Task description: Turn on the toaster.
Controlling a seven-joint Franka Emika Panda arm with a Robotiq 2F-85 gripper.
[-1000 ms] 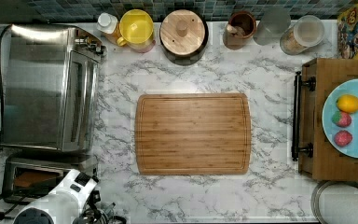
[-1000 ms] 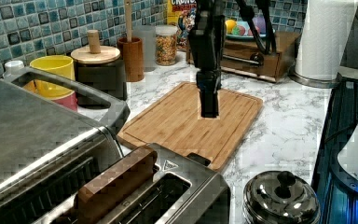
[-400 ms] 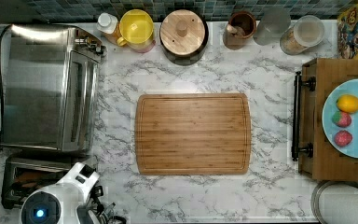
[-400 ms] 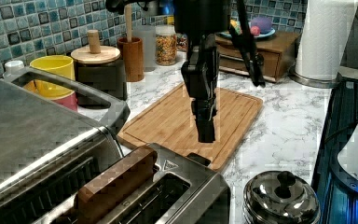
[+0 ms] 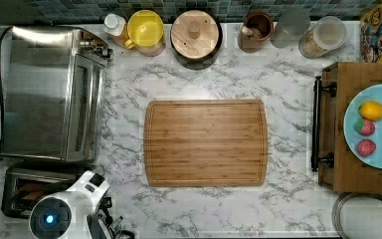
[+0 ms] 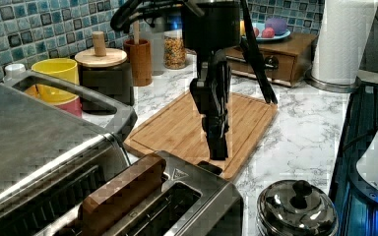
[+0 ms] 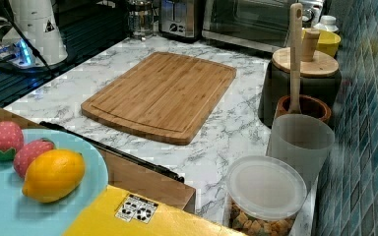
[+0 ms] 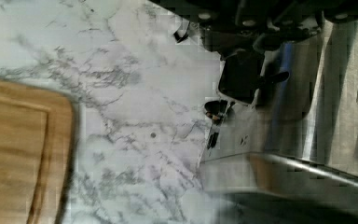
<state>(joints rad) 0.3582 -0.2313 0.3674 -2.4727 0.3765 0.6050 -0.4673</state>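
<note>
The black gripper (image 6: 218, 153) is hanging fingers-down just above the black lever (image 6: 210, 168) of the small brushed-steel toaster (image 6: 177, 206) (brown bread in its slot), which is sitting beside the large steel toaster oven (image 5: 49, 94); its fingers are nearly closed.

The arm (image 5: 64, 211) sat at the lower left of the top view, its white wrist angled away from the frame's bottom edge. In the left view the black tool (image 6: 218, 147) hung near centre frame, pointing straight down, its fingers drawn together at the tip.
</note>
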